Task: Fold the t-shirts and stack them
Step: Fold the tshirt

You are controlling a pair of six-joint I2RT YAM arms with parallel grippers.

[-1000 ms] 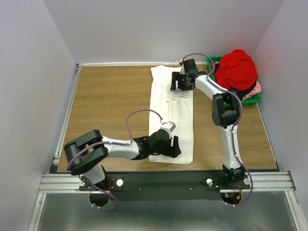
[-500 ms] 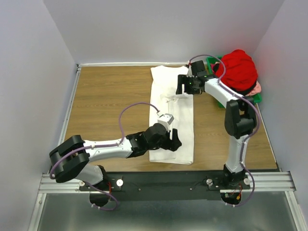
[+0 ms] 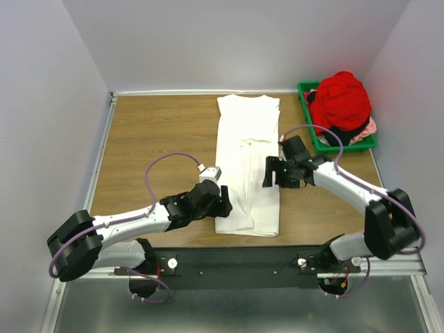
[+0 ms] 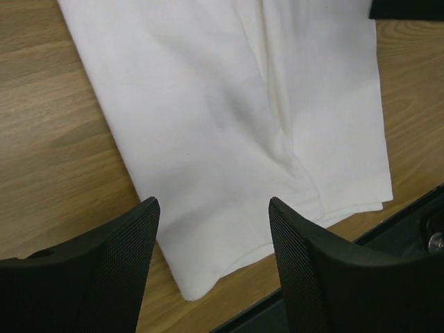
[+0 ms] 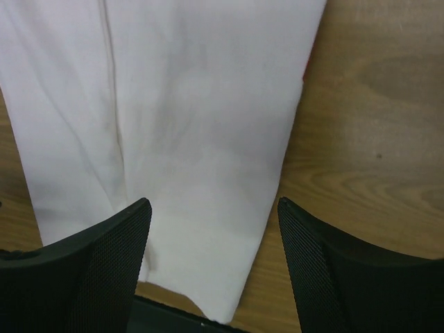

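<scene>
Right claw (image 5: 211, 215) retreated; wrist view shows it empty.

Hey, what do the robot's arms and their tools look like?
Left arm and right arm: silver-white links, bulky black joints, each trailed by a looping purple cable. Left tool and right tool each end in two black fingers with mesh-textured faces.

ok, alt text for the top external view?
A white tee, folded into a long strip, lies on a table between two open grippers: the left gripper by its near left edge, the right gripper at its right edge. A red tee is heaped in a green bin, far right.
</scene>
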